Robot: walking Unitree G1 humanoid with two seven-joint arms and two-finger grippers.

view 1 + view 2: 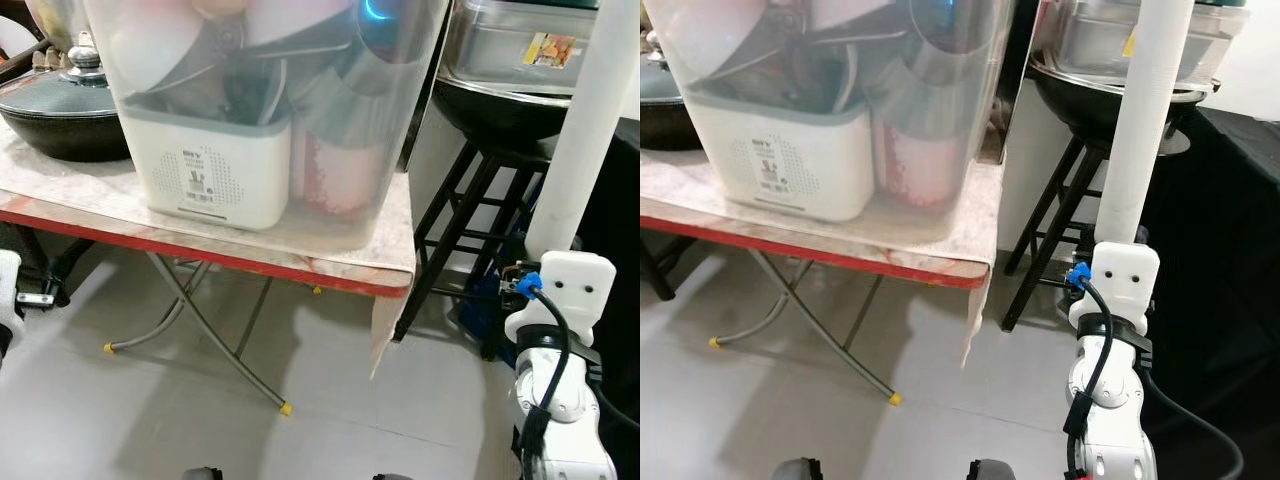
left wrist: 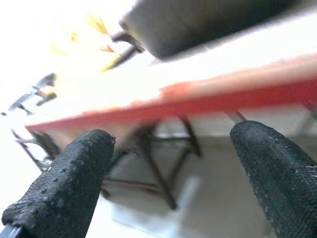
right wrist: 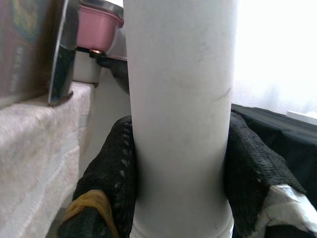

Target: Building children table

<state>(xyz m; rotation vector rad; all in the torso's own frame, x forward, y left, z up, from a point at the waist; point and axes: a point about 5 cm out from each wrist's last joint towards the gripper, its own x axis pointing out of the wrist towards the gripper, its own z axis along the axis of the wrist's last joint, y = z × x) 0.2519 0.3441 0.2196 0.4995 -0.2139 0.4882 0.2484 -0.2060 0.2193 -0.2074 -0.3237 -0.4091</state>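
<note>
The right hand [image 3: 181, 198] is clamped on a white tube [image 3: 179, 109], one black finger [image 3: 111, 173] pressed to each side of it, and holds it upright so that it rises from the wrist past the top of the head views. This tube looks like a leg for the children's table, so the step in hand is most likely carrying a part to wherever the table is being put together; no tabletop or other leg can be made out here. Just beside the tube, on the side toward the robot's middle, a black wok [image 1: 1110, 100] sits on a dark stool [image 1: 1060, 240] with a steel tray [image 1: 1110, 40] above it. Further across stands a red-edged bench [image 1: 390, 250] carrying a clear plastic bin [image 1: 400, 120] of kitchen things and a lidded pan [image 1: 60, 110]. The left hand [image 2: 173, 173] hangs low by the bench's red edge, fingers apart and holding nothing. The next move calls for keeping the tall tube clear of the wok and tray while turning toward the assembly spot.
</note>
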